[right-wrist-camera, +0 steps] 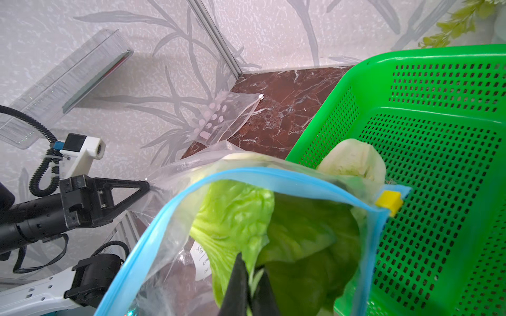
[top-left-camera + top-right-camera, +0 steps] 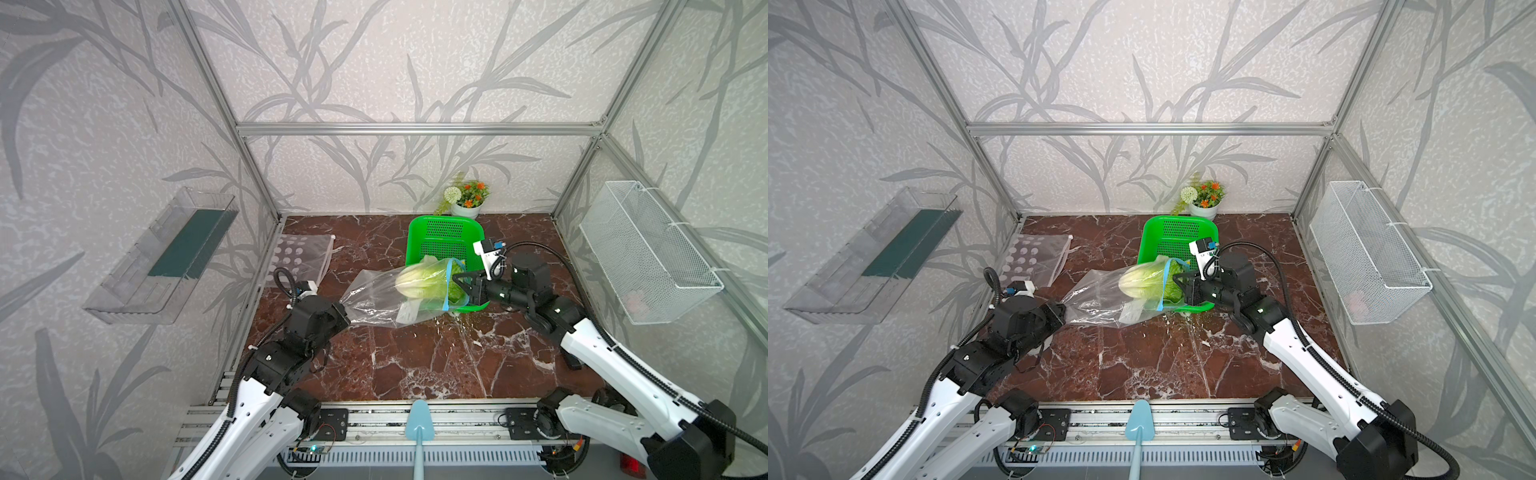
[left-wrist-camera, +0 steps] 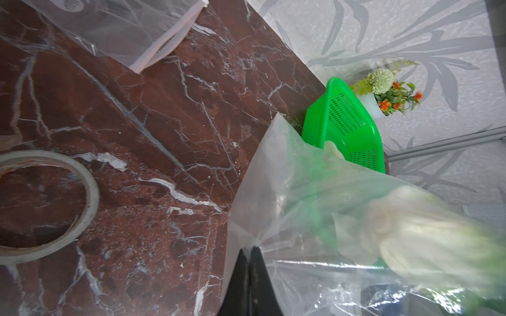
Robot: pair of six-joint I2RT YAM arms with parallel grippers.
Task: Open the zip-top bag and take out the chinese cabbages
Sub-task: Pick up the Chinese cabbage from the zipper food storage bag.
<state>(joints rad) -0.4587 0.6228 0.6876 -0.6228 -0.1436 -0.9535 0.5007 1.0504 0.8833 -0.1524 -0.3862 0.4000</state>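
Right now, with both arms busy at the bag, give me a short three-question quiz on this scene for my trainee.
1. True or false: the zip-top bag is zipped shut.
2. The right tool pinches: A) the blue zip strip, B) a chinese cabbage leaf, C) the basket rim.
3. Fill in: the left tool grips the bag's ____ end.
Key: 1 false, its mouth gapes open; 2 B; 3 closed.

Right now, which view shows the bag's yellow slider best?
Right wrist view: the yellow slider is near and sharp on the blue zip track. Both top views show only the track; left wrist shows neither.
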